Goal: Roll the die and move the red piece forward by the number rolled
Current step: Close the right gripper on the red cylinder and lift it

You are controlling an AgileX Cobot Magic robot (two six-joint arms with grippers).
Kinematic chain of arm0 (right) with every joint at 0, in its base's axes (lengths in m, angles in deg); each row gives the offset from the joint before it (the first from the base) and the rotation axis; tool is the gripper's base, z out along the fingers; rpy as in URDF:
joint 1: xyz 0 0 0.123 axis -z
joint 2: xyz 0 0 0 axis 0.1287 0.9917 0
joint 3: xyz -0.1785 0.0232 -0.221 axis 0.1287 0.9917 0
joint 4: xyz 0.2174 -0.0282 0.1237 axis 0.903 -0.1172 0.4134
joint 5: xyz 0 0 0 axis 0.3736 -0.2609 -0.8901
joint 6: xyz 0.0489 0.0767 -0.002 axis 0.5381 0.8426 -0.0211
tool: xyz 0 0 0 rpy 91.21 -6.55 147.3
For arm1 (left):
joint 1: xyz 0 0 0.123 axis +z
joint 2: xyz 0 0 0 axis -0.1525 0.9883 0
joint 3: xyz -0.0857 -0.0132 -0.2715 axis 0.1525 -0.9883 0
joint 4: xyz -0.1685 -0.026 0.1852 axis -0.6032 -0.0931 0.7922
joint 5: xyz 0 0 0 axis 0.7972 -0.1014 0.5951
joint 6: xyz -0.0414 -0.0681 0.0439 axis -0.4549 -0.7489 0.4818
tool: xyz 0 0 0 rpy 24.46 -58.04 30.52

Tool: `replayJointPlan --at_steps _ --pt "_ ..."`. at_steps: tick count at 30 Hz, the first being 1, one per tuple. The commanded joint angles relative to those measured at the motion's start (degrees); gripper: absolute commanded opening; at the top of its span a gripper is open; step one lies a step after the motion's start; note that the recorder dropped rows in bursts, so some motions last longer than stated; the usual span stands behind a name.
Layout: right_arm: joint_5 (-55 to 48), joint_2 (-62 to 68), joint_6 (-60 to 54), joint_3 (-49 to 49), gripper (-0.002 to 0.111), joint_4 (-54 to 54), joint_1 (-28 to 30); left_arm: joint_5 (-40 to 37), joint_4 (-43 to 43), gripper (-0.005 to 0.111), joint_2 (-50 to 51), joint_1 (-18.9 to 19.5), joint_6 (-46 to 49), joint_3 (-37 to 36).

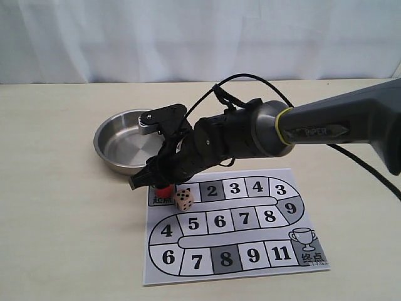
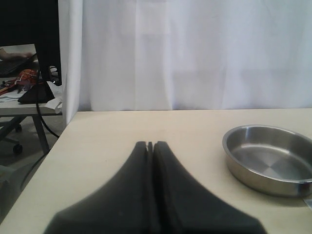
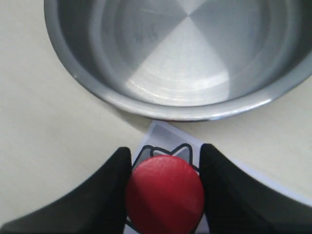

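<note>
Exterior view: the right arm reached in from the right and across the middle, its right gripper (image 1: 158,183) down at the upper left corner of the printed game board (image 1: 250,251). The red piece (image 1: 164,190) stood on that corner's start square, only its lower part showing under the black fingers. The die (image 1: 184,199) sat on the board just beside the red piece, on the side toward the numbered squares, with black pips on its lit faces. A steel bowl (image 1: 100,143) stood on the bench (image 1: 62,226) just beyond the board's corner, partly hidden by the arm. A white curtain (image 1: 188,37) hung behind the bench.

Left wrist view: the left gripper (image 2: 150,145) hung over bare bench with its two black fingers pressed together and nothing between them. The steel bowl stood well apart from it, near the bench's far side by the curtain. A cluttered desk (image 2: 19,100) showed past the bench's edge.

Right wrist view: the right gripper (image 3: 165,150) had its fingers (image 3: 112,190) against opposite sides of the red piece (image 3: 165,194), clamped on it. The piece stood upright on the corner of the board (image 3: 168,134), its round top facing the camera. The rim of the bowl (image 3: 170,113) lay just beyond that corner, and I could not tell whether the two touched. The die was out of this view.
</note>
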Motion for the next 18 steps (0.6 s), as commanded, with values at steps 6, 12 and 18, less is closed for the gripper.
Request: replayJointPlan --at_steps 6,12,18 --pt "0.0 -0.4 -0.4 -0.4 0.004 -0.2 0.0 0.8 0.0 0.000 -0.1 0.0 0.0 0.3" --pt "-4.9 -4.2 -0.4 -0.4 0.004 -1.9 0.3 0.8 0.0 0.000 -0.1 0.0 0.0 0.3" --pt "-6.2 -7.1 -0.4 -0.4 0.004 -3.2 2.1 0.8 0.0 0.000 -0.1 0.0 0.0 0.3"
